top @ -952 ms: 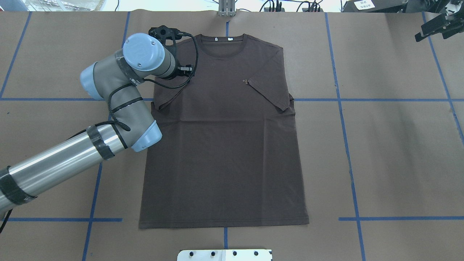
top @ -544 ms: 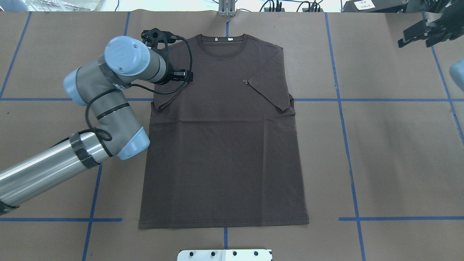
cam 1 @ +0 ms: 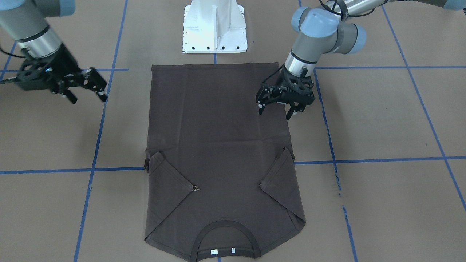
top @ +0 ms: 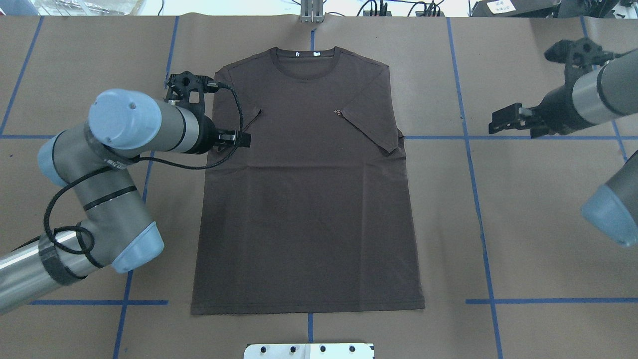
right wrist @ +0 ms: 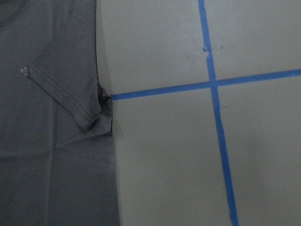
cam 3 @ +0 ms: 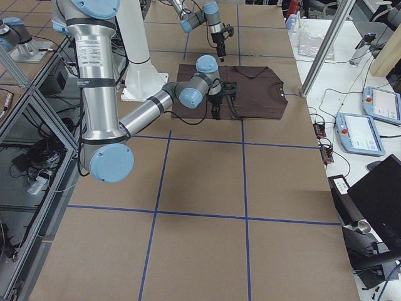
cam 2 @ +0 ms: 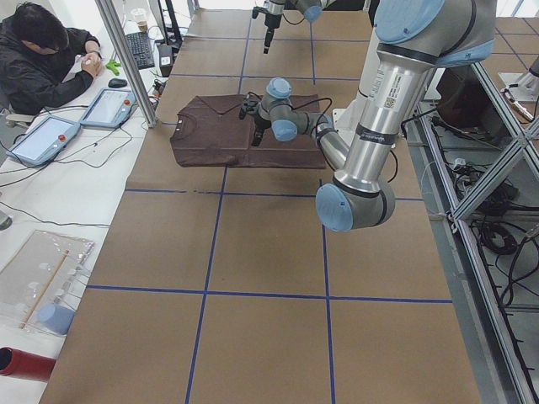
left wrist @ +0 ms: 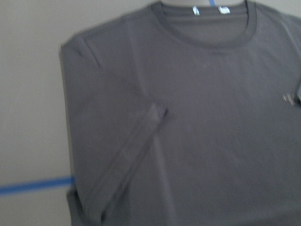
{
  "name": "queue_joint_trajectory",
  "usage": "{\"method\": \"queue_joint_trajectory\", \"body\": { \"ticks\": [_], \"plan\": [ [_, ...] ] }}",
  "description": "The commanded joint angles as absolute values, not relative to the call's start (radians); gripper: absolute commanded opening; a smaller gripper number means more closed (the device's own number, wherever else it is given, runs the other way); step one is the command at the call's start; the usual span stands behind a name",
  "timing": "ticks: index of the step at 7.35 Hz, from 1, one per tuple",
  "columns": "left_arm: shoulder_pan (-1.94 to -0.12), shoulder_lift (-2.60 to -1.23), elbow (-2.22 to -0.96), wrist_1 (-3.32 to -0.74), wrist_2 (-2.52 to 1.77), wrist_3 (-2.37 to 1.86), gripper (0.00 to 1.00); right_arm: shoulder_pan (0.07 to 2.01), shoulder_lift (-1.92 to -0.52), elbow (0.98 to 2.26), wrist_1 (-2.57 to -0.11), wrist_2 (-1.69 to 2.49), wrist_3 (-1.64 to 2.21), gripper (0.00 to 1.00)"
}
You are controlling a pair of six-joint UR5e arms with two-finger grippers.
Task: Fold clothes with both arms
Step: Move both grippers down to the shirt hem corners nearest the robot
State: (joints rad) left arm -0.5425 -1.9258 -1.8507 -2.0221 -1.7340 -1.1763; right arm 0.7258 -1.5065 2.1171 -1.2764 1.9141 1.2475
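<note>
Nearest, a white pedestal base meets the brown-papered counter's near edge. Beyond, the dark brown T-shirt lies flat, sleeves folded inward, ribbed collar farthest. The left arm holds jaws open, empty, above its edge; the right arm, jaws agape and empty, hangs clear of it.

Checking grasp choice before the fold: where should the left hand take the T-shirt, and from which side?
Probably its left side edge, at the hem corner, coming from above and outboard. The T-shirt lies flat on the table, so only an edge offers a pinch, and the open left hand is heading that way.
</note>
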Motion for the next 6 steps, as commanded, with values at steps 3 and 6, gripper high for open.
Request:
{"method": "queue_joint_trajectory", "body": {
  "ticks": [3, 6],
  "plan": [
    [-0.268, -1.674, -2.084, -2.017, -1.599, -1.484, 0.88, 0.271, -1.624, 2.287, -1.276, 1.545, 1.619, 0.9],
    [-0.151, -1.661, -2.08, -1.909, -1.525, -1.612, 0.76, 0.221, -1.628, 2.287, -1.276, 1.503, 1.626, 0.91]
  ]
}}
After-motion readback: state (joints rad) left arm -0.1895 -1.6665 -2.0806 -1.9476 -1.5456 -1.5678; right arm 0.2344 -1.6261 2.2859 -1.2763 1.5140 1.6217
